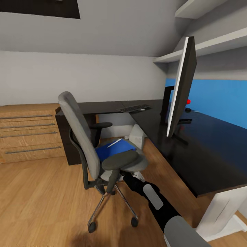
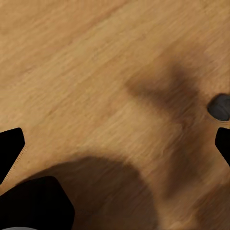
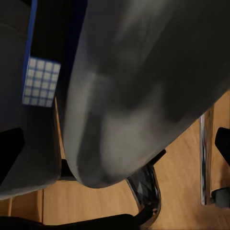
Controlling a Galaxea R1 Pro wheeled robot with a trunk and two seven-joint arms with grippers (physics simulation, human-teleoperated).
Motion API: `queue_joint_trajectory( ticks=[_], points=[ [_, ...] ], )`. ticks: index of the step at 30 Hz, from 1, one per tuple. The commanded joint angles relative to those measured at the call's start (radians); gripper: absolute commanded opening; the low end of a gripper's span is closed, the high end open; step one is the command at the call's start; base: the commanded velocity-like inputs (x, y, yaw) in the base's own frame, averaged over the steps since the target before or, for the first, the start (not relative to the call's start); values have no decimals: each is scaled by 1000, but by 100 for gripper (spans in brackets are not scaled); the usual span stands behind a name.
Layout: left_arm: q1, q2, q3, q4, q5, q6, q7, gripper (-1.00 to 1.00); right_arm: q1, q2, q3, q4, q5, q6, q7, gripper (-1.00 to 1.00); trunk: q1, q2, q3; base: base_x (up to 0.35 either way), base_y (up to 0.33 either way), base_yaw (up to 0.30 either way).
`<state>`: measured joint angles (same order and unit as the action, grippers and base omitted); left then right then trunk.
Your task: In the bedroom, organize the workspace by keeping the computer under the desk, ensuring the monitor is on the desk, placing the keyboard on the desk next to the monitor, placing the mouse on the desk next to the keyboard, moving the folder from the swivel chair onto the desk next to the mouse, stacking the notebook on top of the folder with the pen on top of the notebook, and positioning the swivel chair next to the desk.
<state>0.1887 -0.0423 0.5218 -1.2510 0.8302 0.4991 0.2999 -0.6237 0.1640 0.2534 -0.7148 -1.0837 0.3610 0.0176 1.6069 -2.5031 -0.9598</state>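
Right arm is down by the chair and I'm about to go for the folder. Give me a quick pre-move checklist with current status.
1. Folder on the swivel chair seat, visible: ok.
2. Folder top free: not ok, a thin white pen lies on it.
3. Path to the folder: not ok, the right arm reaches under the near armrest, which overhangs the seat.
4. Right gripper state: cannot tell, fingertips barely show at the right wrist view's edges.
5. Drop spot on the desk: ok, bare top in front of the monitor.

I see the swivel chair (image 1: 99, 151) beside the desk (image 1: 192, 154), the folder (image 1: 113, 149) (pen (image 1: 114, 142) on top) on its seat, my right arm reaching under it.
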Motion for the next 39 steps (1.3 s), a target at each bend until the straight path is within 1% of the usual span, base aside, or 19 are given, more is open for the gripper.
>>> queue_joint_trajectory(
  ticks=[1,30,39],
  points=[
    [0,-1,1,-2,10,4,7,100,-1,0,1,0,-5,1,2,100,0,0,0,0,0,221],
    [0,-1,0,-2,10,4,7,100,-1,2,0,15,-4,1,2,100,0,0,19,0,0,222],
    [0,-2,0,-2,10,3,8,100,-1,1,0,15,-10,-2,3,100,0,0,20,0,0,63]
  ],
)
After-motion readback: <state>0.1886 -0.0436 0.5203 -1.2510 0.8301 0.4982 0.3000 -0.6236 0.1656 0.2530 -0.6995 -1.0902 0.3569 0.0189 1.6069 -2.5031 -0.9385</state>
